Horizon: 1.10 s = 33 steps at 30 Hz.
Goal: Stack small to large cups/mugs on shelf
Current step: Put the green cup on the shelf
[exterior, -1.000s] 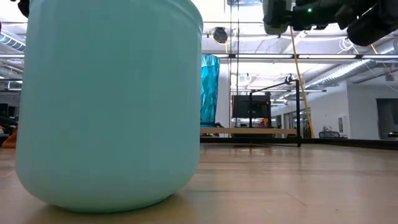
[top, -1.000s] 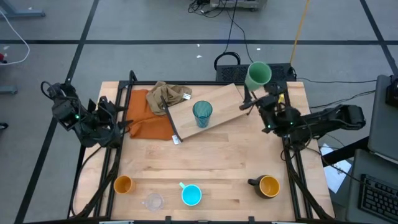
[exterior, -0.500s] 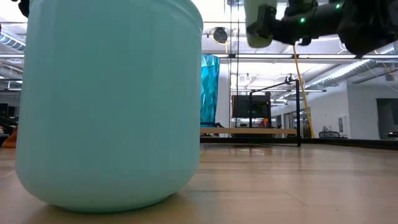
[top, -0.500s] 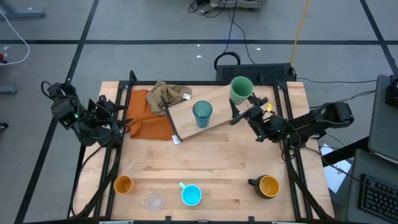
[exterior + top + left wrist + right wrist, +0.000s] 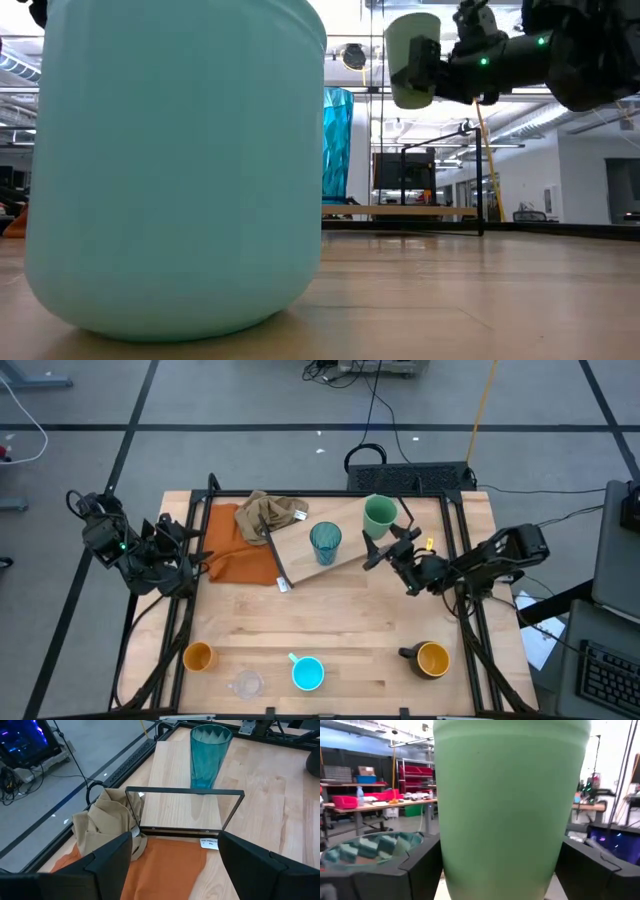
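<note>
The right gripper (image 5: 385, 538) is carrying the green cup (image 5: 380, 514) leftward and nearer, its fingers closed around the cup's body; a second ago the cup was hanging beyond the far right corner of the table, and now it is hovering over the right end of the shelf (image 5: 350, 550), upright and clear of the board in the low view. The tall teal tumbler (image 5: 325, 543) is standing on the shelf just left of it, unmoved. This shift suggests the cup is being lined up for a set-down beside the tumbler, so the second vessel is probably about to join the row. Along the near edge of the table the orange cup (image 5: 198, 656), the clear glass (image 5: 246, 684), the light-blue mug (image 5: 307, 673) and the black mug (image 5: 430, 659) are waiting untouched. The left gripper (image 5: 185, 560) is idling at the far left beside the orange cloth (image 5: 240, 560), its fingers spread apart and empty.
</note>
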Tool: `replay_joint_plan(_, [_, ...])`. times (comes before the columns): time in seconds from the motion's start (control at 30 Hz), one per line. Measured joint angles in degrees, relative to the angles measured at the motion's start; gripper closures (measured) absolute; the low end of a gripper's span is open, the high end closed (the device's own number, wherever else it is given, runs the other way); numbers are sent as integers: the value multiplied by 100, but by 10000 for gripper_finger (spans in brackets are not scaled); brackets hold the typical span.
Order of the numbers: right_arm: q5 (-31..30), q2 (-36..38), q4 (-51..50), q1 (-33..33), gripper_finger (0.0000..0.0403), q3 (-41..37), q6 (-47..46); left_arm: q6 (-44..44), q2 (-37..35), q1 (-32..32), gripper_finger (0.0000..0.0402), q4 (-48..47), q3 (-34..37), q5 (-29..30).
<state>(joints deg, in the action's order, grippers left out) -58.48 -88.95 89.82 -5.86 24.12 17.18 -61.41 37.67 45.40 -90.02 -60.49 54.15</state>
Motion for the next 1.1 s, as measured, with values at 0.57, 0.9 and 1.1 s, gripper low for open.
replay_joint_plan(0.57, [-152,-1270,5,-21,96,-2,-1008,-59,0,-1,105,0,0,22])
replay_joint_plan(0.9, [-148,-1841,9,124,96,-2,-1665,-63,0,-1,105,0,0,33])
replay_joint_plan(1.1, [167,-2125,12,236,96,149,-1721,-62,0,-1,105,0,0,33])
